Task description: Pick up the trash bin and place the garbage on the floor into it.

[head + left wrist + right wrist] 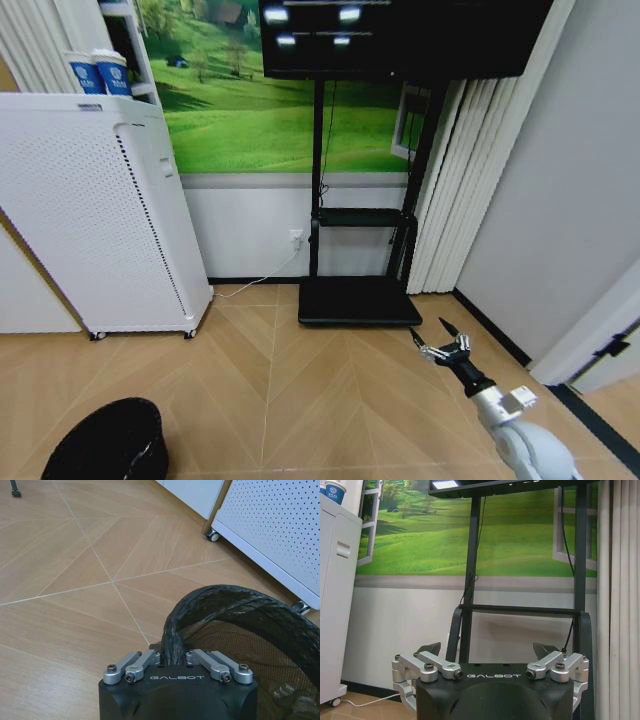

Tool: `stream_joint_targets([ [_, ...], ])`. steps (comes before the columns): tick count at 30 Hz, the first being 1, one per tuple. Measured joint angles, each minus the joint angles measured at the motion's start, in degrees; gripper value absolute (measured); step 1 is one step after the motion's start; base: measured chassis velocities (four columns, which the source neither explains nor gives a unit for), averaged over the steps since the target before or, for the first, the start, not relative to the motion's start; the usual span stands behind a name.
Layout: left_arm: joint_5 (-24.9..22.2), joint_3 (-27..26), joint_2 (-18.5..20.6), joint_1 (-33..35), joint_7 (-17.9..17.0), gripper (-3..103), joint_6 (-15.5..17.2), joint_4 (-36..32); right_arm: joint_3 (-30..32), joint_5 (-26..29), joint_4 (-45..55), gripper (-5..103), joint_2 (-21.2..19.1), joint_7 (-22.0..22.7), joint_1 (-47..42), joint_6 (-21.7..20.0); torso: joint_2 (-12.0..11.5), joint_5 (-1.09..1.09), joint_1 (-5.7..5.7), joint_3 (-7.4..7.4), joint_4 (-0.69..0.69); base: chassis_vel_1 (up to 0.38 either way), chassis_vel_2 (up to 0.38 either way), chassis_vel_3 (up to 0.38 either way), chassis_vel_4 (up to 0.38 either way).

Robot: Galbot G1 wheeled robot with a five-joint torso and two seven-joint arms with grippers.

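Observation:
The trash bin [105,440], small, round and black with a dark liner, shows at the lower left of the head view above the wooden floor. In the left wrist view my left gripper [172,654] is shut on the near rim of the trash bin [240,630], its fingertips hidden behind the rim. My right gripper [441,340] hangs open over the floor at the lower right, in front of the stand's base. The right wrist view shows the same gripper [489,649] with its fingers [432,648] spread and nothing between them. The garbage is out of view.
A white perforated cabinet [90,210] on casters stands at the left with blue-and-white paper cups [100,72] on top. A black TV stand with a flat base [355,300] sits against the back wall. A white cable [255,283] runs along the floor. A grey wall closes the right side.

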Motion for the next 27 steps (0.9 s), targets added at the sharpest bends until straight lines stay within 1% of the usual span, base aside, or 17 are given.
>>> stream_joint_targets([
  [2, 0.3, -0.2, -0.1, 0.3, 0.0, 17, 0.0, -0.2, 0.1, 0.0, 0.0, 100, 0.0, 0.0, 0.0, 0.0, 0.0, 0.0, 0.0, 0.0, 0.0, 0.0, 0.0, 0.0, 0.0],
  [3, 1.2, -0.7, -0.3, 0.8, 0.1, 28, 0.0, -0.7, 0.4, 0.0, -0.1, 100, -0.1, 0.0, -0.1, 0.1, 0.0, 0.01, 0.0, 0.0, 0.0, 0.0, 0.0, 0.0, 0.0],
  [4, 1.2, -0.7, -0.3, 0.8, 0.1, 28, 0.0, -0.7, 0.4, 0.0, -0.1, 100, -0.1, 0.0, -0.1, 0.1, 0.0, 0.01, 0.0, 0.0, 0.0, 0.0, 0.0, 0.0, 0.0],
  [6, 1.9, -1.6, -0.6, 1.7, 0.3, 39, 0.0, -1.4, 0.7, 0.2, -0.3, 100, 0.0, 0.0, -0.3, 0.3, 0.0, 0.01, 0.0, 0.0, 0.0, 0.0, 0.0, 0.0, 0.0],
  [8, 2.0, -2.0, -0.7, 2.3, 0.4, 39, 0.1, -2.0, 0.9, 0.2, -0.5, 100, 0.0, -0.1, -0.3, 0.4, 0.0, 0.0, 0.0, 0.0, 0.0, 0.0, 0.0, 0.0, 0.0],
  [10, 2.3, -3.3, -1.3, 4.4, 1.3, 55, 0.7, -4.7, 1.1, 0.4, -1.0, 100, -0.1, -0.2, -0.3, 0.6, 0.0, 0.01, 0.0, 0.0, -0.02, 0.0, 0.0, 0.0, 0.0],
  [11, 2.3, -3.3, -1.3, 4.4, 1.3, 55, 0.7, -4.7, 1.1, 0.4, -1.0, 100, -0.1, -0.2, -0.3, 0.6, 0.0, 0.01, 0.0, 0.0, -0.02, 0.0, 0.0, 0.0, 0.0],
  [13, 4.3, -3.9, -2.8, 8.8, 5.1, 66, 0.9, -8.8, 1.2, 0.5, -1.6, 100, -1.0, 0.0, 0.1, 0.6, 0.0, 0.01, 0.0, 0.0, -0.02, 0.0, 0.0, 0.0, 0.0],
  [14, 4.3, -3.9, -2.8, 8.8, 5.1, 66, 0.9, -8.8, 1.2, 0.5, -1.6, 100, -1.0, 0.0, 0.1, 0.6, 0.0, 0.01, 0.0, 0.0, -0.02, 0.0, 0.0, 0.0, 0.0],
  [17, 10.5, -4.0, -3.5, 19.5, 14.6, 82, 0.4, -16.7, 1.0, 1.3, -2.8, 100, -5.1, 0.2, 1.5, 0.2, 0.0, 0.05, 0.0, 0.0, 0.02, 0.0, 0.0, 0.0, 0.0],
  [18, 10.5, -4.0, -3.5, 19.5, 14.6, 82, 0.4, -16.7, 1.0, 1.3, -2.8, 100, -5.1, 0.2, 1.5, 0.2, 0.0, 0.05, 0.0, 0.0, 0.02, 0.0, 0.0, 0.0, 0.0],
  [20, 13.5, -4.0, -3.5, 21.6, 17.7, 82, -0.3, -17.8, 1.0, 1.5, -3.1, 100, -5.8, 0.4, 2.1, -0.2, 0.0, 0.05, 0.0, 0.0, 0.03, 0.0, 0.0, 0.0, 0.0],
  [21, 20.0, -4.3, -3.8, 23.9, 24.2, 93, -2.0, -19.7, 1.0, 1.7, -3.6, 100, -6.7, 1.2, 3.2, -1.1, 0.0, 0.02, 0.0, 0.0, 0.03, 0.0, 0.0, 0.0, 0.0],
  [23, 29.1, -4.8, -4.7, 22.9, 30.9, 99, -5.4, -22.2, 1.0, 0.2, -3.3, 100, -6.4, 6.3, 3.6, -3.1, 0.0, 0.03, 0.0, 0.0, 0.02, 0.0, 0.0, 0.0, 0.0],
  [24, 29.1, -4.8, -4.7, 22.9, 30.9, 99, -5.4, -22.2, 1.0, 0.2, -3.3, 100, -6.4, 6.3, 3.6, -3.1, 0.0, 0.03, 0.0, 0.0, 0.02, 0.0, 0.0, 0.0, 0.0],
  [26, 35.5, -4.4, -4.6, 17.2, 32.1, 100, -7.9, -23.8, 1.4, -0.8, -0.7, 100, -4.7, 10.9, 1.5, -4.6, 0.0, 0.0, 0.0, 0.0, 0.01, 0.0, 0.0, 0.0, 0.0],
  [27, 35.5, -4.4, -4.6, 17.2, 32.1, 100, -7.9, -23.8, 1.4, -0.8, -0.7, 100, -4.7, 10.9, 1.5, -4.6, 0.0, 0.0, 0.0, 0.0, 0.01, 0.0, 0.0, 0.0, 0.0],
])
